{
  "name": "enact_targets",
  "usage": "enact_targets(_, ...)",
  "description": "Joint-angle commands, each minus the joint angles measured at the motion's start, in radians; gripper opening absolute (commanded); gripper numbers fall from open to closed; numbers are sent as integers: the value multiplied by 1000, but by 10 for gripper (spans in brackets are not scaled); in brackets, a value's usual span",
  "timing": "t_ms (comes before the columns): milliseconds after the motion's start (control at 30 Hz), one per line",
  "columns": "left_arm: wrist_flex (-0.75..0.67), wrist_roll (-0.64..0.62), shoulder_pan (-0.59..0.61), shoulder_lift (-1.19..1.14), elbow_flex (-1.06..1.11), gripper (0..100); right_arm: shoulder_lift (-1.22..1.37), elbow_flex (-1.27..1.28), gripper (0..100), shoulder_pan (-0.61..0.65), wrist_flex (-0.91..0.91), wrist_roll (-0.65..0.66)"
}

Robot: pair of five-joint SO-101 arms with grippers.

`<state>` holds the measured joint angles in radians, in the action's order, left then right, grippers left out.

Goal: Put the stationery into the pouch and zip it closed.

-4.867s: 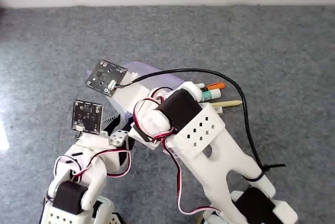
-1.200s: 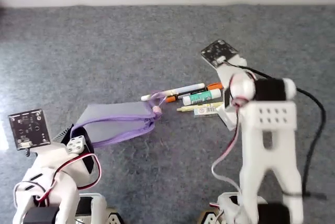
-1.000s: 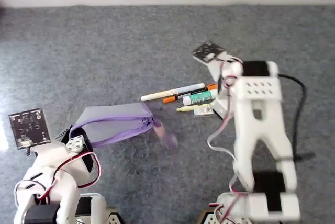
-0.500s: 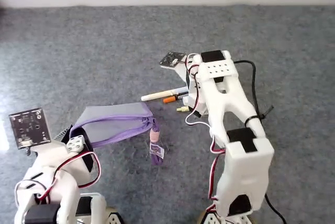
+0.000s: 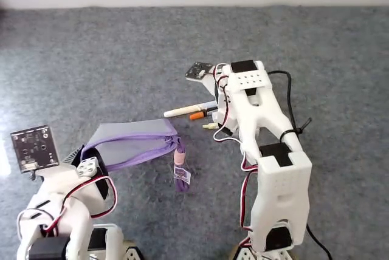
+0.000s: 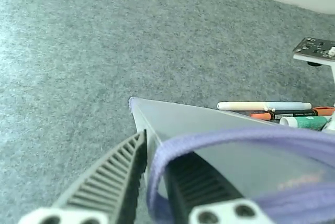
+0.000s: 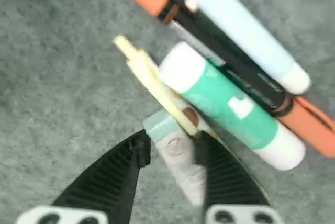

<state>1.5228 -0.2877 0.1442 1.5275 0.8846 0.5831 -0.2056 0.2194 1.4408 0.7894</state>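
Right pincer (image 7: 171,141) has swung onto the stationery (image 7: 225,101), slightly parted astride the eraser (image 7: 177,157); left pincer (image 6: 153,149) grips pouch (image 6: 220,137).

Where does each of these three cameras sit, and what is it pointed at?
High view: fixed above the table, looking down on the left arm, right arm, purple pouch and pens.
Left wrist view: on the left arm, looking past the left gripper, which pinches the pouch rim, toward the pens.
Right wrist view: on the right arm, looking down past the right gripper at the pens and glue stick.
Shared: all three show the pens; high and left wrist both show the pouch.
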Motion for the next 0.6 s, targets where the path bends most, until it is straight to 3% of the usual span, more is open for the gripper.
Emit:
enact_targets(0,-40,-14,5,-14,-2,13,21,2,24,-12,2,32)
enact_targets(567,-55,-14,0,-14,-1,13,-168,-2,9,-50,176,29)
